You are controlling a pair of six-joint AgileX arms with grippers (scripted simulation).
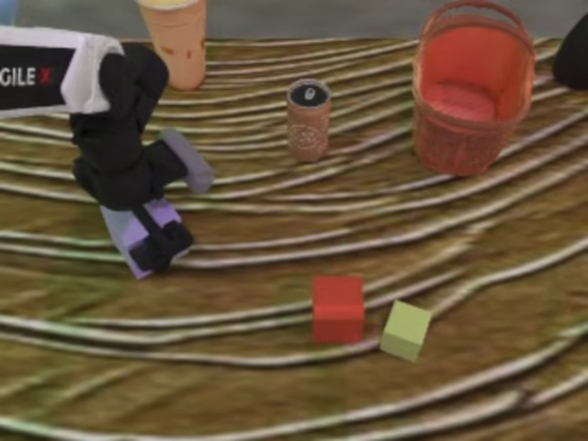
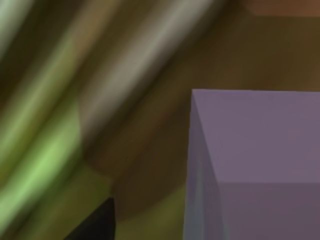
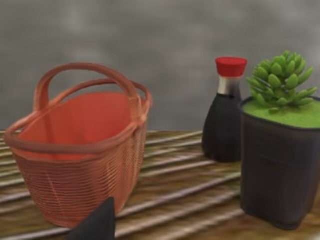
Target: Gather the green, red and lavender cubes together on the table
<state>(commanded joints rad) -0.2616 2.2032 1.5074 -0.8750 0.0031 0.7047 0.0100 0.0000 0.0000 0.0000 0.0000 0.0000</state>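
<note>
At the table's (image 1: 276, 386) left, my left gripper's (image 1: 156, 241) jaws straddle the skewed lavender cube (image 1: 129, 231).

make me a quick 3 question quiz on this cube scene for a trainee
1. True or false: the red cube and the green cube lie close together, apart from the lavender cube.
2. Which arm's claw is down at the lavender cube? A) left B) right C) neither
3. Fill in: the patterned can stands between the orange cup and the ____.

Key
1. True.
2. A: the left claw straddles the lavender cube at the table's left; the right arm is parked at the top right corner.
3. Basket.
</note>
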